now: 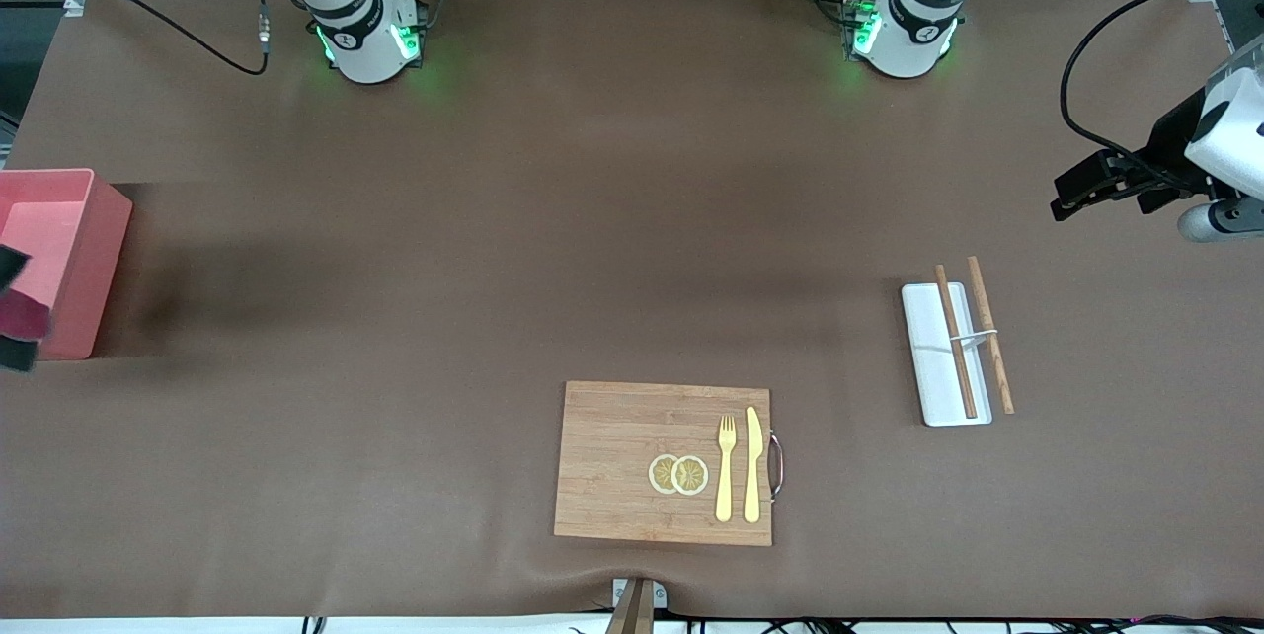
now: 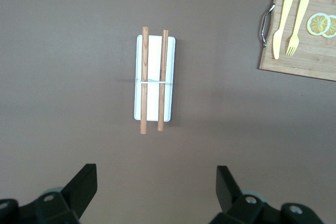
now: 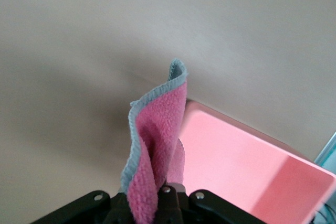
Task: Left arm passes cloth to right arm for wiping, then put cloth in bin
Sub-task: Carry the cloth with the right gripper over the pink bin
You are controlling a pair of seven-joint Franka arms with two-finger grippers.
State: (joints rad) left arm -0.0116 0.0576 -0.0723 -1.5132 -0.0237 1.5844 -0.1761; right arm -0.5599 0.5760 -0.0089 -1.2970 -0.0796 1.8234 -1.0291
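The cloth (image 3: 157, 145) is pink with a grey-blue edge. It hangs pinched in my right gripper (image 3: 165, 198), which is shut on it. In the front view this gripper (image 1: 10, 308) is at the edge of the picture, over the pink bin (image 1: 69, 249) at the right arm's end of the table, with the cloth (image 1: 28, 318) showing dark red. The bin's pink wall and floor (image 3: 247, 177) lie just beside the hanging cloth. My left gripper (image 1: 1066, 195) is up over the left arm's end of the table. It is open and empty (image 2: 156, 190).
A flat white tray (image 1: 928, 367) with two wooden chopsticks (image 1: 956, 343) lies toward the left arm's end; it also shows in the left wrist view (image 2: 155, 103). A wooden cutting board (image 1: 632, 456) with lemon slices, a yellow fork and a knife lies near the front camera.
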